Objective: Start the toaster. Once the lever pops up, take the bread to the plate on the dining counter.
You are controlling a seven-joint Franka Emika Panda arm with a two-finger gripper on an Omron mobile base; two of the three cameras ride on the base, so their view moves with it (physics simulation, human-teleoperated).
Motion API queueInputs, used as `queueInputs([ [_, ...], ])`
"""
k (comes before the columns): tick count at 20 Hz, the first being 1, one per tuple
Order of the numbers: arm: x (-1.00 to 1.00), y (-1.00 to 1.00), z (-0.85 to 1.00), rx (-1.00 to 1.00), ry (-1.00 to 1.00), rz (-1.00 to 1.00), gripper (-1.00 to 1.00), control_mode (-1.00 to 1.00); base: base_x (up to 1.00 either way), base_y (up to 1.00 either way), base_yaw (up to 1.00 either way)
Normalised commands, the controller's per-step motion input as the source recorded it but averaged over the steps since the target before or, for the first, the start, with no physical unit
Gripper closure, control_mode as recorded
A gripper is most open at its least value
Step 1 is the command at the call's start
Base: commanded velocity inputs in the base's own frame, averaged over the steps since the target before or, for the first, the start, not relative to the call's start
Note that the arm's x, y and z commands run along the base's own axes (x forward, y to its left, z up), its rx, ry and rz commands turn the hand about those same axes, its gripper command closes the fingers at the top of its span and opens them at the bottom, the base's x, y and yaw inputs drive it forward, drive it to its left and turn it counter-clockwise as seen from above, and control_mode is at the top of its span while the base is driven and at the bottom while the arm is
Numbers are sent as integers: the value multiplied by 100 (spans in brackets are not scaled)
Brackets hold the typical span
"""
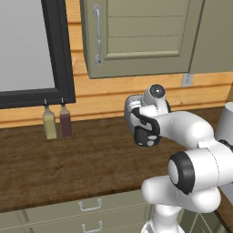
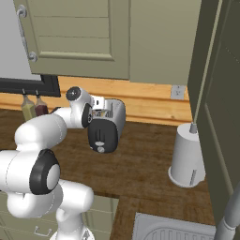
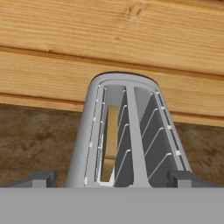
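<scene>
Toaster: one; rounded silver-white body, black end panel, two top slots; on the dark wood worktop against the plank wall.
Bread: one tan slice, upright in the left slot.
Gripper: above the toaster, jaws spread wide, empty.
Bottles: two, at 9 o'clock from the toaster.

Hand view close above toaster

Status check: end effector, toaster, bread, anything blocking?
End effector open, empty, above toaster. Bread seated in one slot, other slot bare. Lever not visibly pressed; black end panel faces outward. Paper towel roll off to the side, nothing blocking.
</scene>
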Motion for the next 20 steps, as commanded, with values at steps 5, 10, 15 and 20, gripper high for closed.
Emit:
queueInputs([
  [5,0,0,0,0,0,0,-100,-100,0,0,0],
  [10,0,0,0,0,0,0,-100,-100,0,0,0],
  [15,0,0,0,0,0,0,-100,-100,0,0,0],
  [20,0,0,0,0,0,0,-100,-100,0,0,0],
])
